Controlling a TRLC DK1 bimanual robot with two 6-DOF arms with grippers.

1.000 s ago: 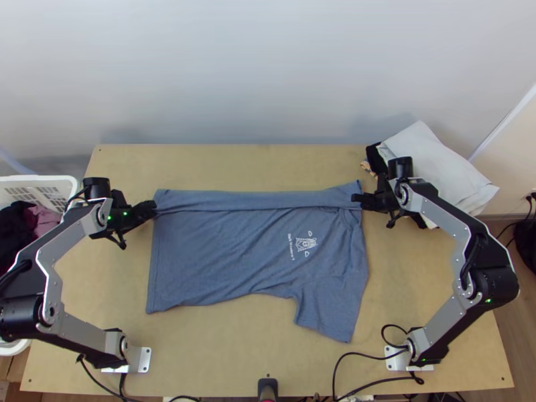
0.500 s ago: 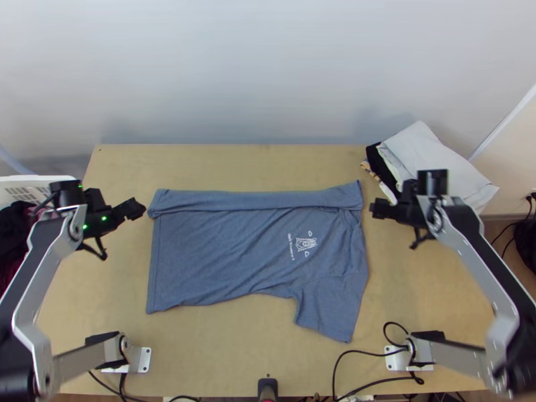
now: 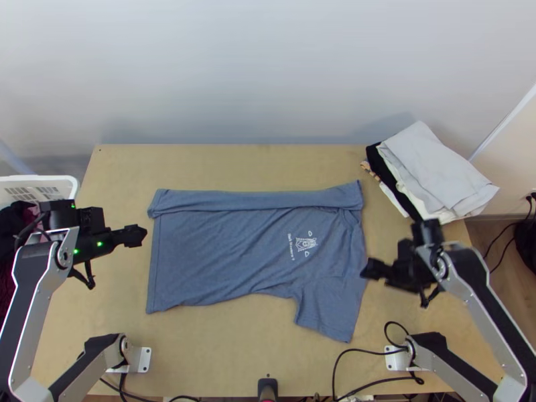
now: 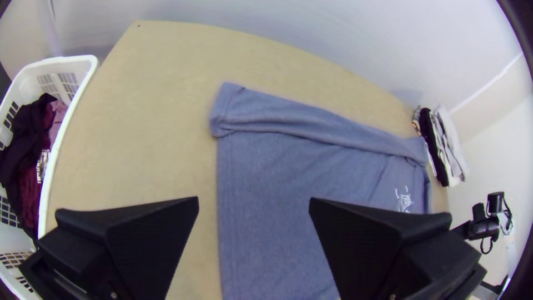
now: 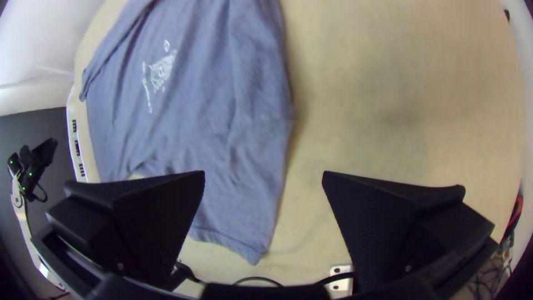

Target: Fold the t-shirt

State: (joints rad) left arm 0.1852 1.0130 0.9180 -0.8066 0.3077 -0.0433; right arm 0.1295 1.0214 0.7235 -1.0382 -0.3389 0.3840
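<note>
**Near side of the t-shirt (image 3: 221, 254) looks next to fold**

Clock as in the top view, centred on the t-shirt. It lies mid-table (image 3: 221, 355), body flat, with a folded strip (image 3: 254, 200) along 12 and a sleeve (image 3: 331, 308) sticking out at 4. Left claw (image 4: 254, 199): spread, holding nothing, off the hem side at 9. Right claw (image 5: 264, 172): spread, holding nothing, by the edge just past 3.

Our read: one side in, one to go. We'd bring the right claw to the sleeve at 4 and the left to the hem corner (image 3: 157, 303) at 8. Go low, pinch all the cloth there, close both before lifting. Lift together, keep light tension, carry toward 12, lay down slowly. Tug too hard and we drag the body or open the strip. Sleeve could bunch, so we'd lay it flat inside the outline.
</note>
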